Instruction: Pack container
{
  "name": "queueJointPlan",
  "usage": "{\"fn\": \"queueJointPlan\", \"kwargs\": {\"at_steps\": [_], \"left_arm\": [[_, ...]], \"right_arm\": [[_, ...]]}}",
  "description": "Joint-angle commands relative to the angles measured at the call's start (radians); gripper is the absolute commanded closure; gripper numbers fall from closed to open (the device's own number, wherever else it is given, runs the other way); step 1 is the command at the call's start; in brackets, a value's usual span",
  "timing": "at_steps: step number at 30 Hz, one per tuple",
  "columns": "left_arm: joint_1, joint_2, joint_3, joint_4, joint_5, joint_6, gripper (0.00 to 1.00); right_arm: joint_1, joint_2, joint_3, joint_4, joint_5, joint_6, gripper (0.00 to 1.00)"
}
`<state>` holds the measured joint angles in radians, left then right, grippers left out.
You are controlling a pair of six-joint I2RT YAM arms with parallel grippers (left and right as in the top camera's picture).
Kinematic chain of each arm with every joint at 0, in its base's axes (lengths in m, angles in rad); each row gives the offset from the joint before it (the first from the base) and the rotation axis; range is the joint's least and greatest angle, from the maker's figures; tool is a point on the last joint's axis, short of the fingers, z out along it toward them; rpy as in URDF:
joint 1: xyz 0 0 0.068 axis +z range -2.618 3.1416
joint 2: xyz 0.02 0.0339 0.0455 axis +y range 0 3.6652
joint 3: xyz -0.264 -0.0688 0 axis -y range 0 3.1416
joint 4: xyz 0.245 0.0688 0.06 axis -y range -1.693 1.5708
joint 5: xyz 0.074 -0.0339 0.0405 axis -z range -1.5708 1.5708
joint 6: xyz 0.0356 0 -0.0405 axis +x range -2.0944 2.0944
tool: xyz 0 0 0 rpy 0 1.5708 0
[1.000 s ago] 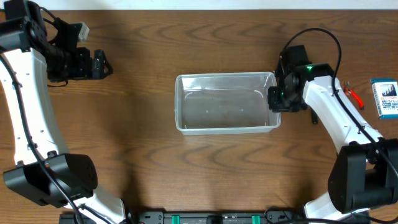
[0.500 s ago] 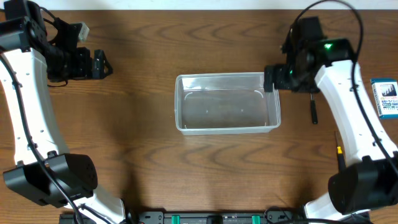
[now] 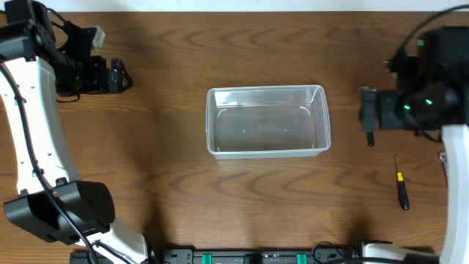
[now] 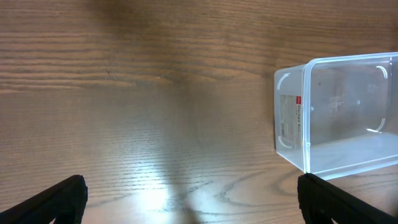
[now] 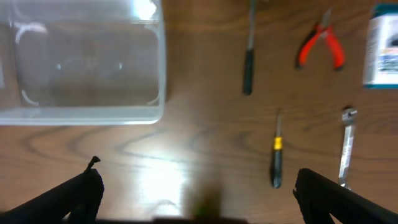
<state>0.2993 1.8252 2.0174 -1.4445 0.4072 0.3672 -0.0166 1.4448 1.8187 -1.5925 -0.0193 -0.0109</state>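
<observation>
The container point(image 3: 267, 90), a clear rectangular tub, lies in the middle of the table with nothing showing inside. My right gripper point(image 3: 366, 110) hovers to the right of it, apart from it and open, with nothing between its fingers. In the right wrist view the container point(image 5: 81, 116) is at the upper left and my right gripper point(image 5: 196, 194) spans bare wood below it. My left gripper point(image 3: 122, 75) hangs at the far left, open and empty. In the left wrist view the container point(image 4: 292, 118) stands at the right, ahead of my left gripper point(image 4: 189, 200).
Hand tools lie right of the tub: a black-handled hammer point(image 5: 248, 62), red pliers point(image 5: 321, 46), a yellow-banded screwdriver point(image 5: 277, 159) and a metal wrench point(image 5: 346, 144). A blue-and-white box point(image 5: 382, 46) sits at the far right edge.
My right gripper has let go of the container's right end, opened wide and pulled back to the right. The left arm has not moved.
</observation>
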Motion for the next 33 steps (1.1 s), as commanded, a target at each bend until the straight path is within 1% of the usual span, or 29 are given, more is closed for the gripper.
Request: {"fn": "queueJointPlan", "kwargs": {"at_steps": [1, 7, 11, 14, 16, 17, 22, 25, 30, 33], "left_arm": [[0.003, -0.003, -0.004, 0.003, -0.008, 0.01, 0.02], [0.003, -0.003, -0.004, 0.002, -0.008, 0.01, 0.02], [0.003, -0.003, -0.004, 0.006, -0.008, 0.01, 0.02], [0.003, -0.003, -0.004, 0.006, -0.008, 0.01, 0.02], [0.003, -0.003, -0.004, 0.006, -0.008, 0.01, 0.02], [0.003, -0.003, -0.004, 0.006, -0.008, 0.01, 0.02], [0.003, -0.003, -0.004, 0.013, -0.008, 0.01, 0.02], [0.003, -0.003, -0.004, 0.013, -0.008, 0.01, 0.02], [0.003, -0.003, -0.004, 0.014, -0.009, 0.01, 0.02], [0.003, -0.003, -0.004, 0.013, -0.008, 0.01, 0.02]], "right_arm": [[-0.05, -0.035, 0.016, 0.014, 0.076, -0.057, 0.01], [-0.065, -0.05, 0.016, 0.007, 0.083, -0.058, 0.01], [-0.077, -0.041, 0.016, 0.026, 0.083, -0.113, 0.01], [-0.114, -0.018, 0.016, 0.047, 0.076, -0.183, 0.01], [-0.155, 0.012, 0.016, 0.058, 0.034, -0.27, 0.01], [-0.171, 0.026, 0.016, 0.066, 0.025, -0.286, 0.01], [-0.238, 0.131, 0.016, 0.101, 0.015, -0.221, 0.01], [-0.251, 0.19, 0.016, 0.113, 0.011, -0.222, 0.01], [-0.249, 0.279, 0.016, 0.138, 0.007, -0.311, 0.01], [-0.252, 0.337, 0.016, 0.14, 0.007, -0.331, 0.01]]}}
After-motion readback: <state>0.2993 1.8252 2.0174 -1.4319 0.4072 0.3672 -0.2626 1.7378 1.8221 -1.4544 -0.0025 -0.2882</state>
